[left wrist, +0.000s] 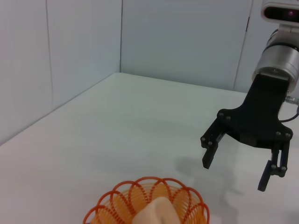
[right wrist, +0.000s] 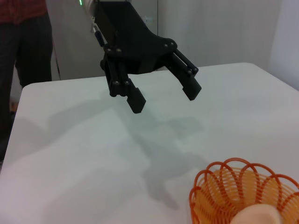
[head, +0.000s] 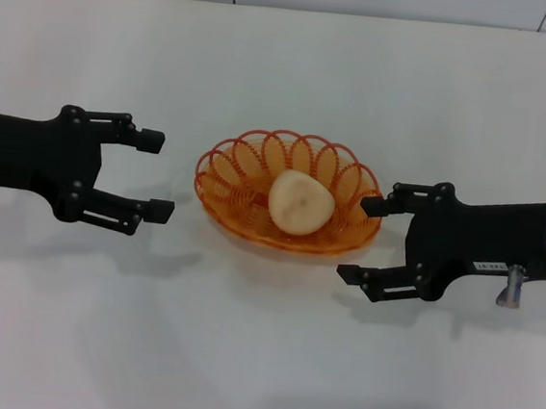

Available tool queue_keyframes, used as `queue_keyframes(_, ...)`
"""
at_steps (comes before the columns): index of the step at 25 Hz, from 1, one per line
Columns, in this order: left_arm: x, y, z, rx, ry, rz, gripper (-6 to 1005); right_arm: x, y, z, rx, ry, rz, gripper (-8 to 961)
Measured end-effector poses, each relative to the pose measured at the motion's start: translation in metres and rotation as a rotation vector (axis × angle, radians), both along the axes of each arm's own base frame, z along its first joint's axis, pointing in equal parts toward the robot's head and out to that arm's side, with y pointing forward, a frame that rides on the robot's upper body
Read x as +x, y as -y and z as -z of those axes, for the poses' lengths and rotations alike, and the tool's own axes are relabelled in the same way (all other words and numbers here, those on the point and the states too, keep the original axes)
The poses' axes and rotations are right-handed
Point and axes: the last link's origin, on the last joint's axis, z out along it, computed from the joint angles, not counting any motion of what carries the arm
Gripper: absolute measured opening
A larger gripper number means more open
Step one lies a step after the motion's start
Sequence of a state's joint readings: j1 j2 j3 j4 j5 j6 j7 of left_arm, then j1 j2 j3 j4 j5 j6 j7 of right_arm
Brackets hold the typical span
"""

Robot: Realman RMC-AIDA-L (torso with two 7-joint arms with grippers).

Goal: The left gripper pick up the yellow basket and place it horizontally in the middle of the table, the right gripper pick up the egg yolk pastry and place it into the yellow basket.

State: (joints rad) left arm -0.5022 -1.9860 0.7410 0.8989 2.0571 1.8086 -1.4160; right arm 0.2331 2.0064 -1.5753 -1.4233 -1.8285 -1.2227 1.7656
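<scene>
The yellow basket [head: 287, 206] lies flat in the middle of the table [head: 258, 358]. The egg yolk pastry [head: 301, 203] rests inside it. My left gripper [head: 155, 175] is open and empty, just left of the basket and apart from it. My right gripper [head: 361, 240] is open and empty, just right of the basket near its rim. The left wrist view shows the basket [left wrist: 147, 205], the pastry [left wrist: 156, 212] and the right gripper [left wrist: 235, 173] beyond. The right wrist view shows the basket [right wrist: 243, 193], a bit of pastry [right wrist: 257, 217] and the left gripper [right wrist: 164, 97].
A person in dark trousers [right wrist: 25, 51] stands beyond the table's far end in the right wrist view. Pale walls [left wrist: 84, 46] border the table.
</scene>
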Motion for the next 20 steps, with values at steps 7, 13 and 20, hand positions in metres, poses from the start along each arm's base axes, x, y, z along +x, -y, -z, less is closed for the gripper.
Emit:
queue_keyframes(7, -0.0053, 0.0025, -0.0032, 0.004, -0.007, -0.013, 887, 0.0039, 0.0012, -0.0003, 0.0, 0.013, 0.007, 813)
queue_keyframes(13, -0.0059, 0.0029, -0.0035, 0.005, -0.008, -0.014, 887, 0.0068, 0.0023, -0.0042, -0.005, 0.011, 0.016, 809)
queue_keyframes(20, -0.0059, 0.003, -0.0034, 0.004, -0.007, -0.015, 888, 0.0067, 0.0024, -0.0044, -0.005, 0.011, 0.016, 806)
